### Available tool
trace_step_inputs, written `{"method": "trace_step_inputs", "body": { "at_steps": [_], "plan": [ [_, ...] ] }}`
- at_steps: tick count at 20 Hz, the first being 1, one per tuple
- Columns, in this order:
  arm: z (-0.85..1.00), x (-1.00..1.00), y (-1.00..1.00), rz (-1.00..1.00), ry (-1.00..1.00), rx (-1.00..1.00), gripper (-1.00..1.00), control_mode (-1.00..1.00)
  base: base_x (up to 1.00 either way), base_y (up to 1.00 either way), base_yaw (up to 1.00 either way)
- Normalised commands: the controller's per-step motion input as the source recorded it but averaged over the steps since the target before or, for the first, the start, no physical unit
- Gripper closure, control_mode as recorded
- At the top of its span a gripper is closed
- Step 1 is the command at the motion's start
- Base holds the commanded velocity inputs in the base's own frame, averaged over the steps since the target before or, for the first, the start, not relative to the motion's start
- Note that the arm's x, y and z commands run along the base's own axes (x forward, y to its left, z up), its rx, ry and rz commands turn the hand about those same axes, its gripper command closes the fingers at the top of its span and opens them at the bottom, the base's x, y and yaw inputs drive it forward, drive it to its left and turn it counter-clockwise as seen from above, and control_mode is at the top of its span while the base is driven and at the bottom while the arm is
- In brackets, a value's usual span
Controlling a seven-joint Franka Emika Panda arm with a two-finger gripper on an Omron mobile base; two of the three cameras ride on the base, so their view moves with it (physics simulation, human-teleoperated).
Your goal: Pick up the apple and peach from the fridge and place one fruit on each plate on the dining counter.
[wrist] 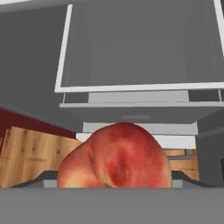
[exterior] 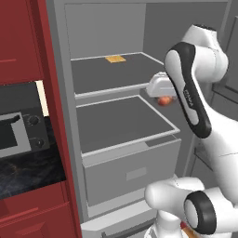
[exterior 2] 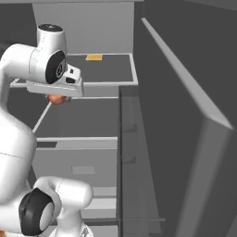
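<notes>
At left center of the left base view the fridge (exterior: 125, 121) stands open. Right of center, the peach (exterior: 163, 101) hangs under my fingers (exterior: 163, 98), apparently gripped (fingertips hidden). My judgement: 1 fruit lifted, 1 likely plated; peach and its plate remain.

A dark red cabinet (exterior: 28, 42) is standing at the left in the left base view, with a dark oven (exterior: 16, 130) sitting below it, showing two round knobs (exterior: 33, 121). A black marbled countertop (exterior: 28, 174) is lying under the oven. A wooden floor (wrist: 30, 153) is showing in the hand view.
</notes>
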Motion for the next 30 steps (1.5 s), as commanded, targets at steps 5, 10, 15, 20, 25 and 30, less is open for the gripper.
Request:
{"method": "trace_step_inputs", "body": {
  "at_steps": [5,10,15,20,25,30],
  "plan": [
    [0.01,-1.00,-0.04,0.00,-0.07,0.00,1.00,-1.00,0.00,0.00,0.00],
    [-0.54,-0.64,-0.05,0.00,-0.03,-0.05,1.00,-1.00,0.00,0.00,0.00],
    [-0.04,-0.30,-0.28,-0.06,-0.06,0.00,1.00,-1.00,0.00,0.00,0.00],
    [-0.24,-0.12,-0.06,-0.07,0.01,0.00,1.00,-1.00,0.00,0.00,0.00],
    [-0.01,0.00,0.00,-0.01,0.01,0.00,1.00,-1.00,0.00,0.00,0.00],
    [0.00,-0.10,0.00,0.00,-0.01,0.00,1.00,1.00,-0.40,0.08,-0.10]
  ]
}}
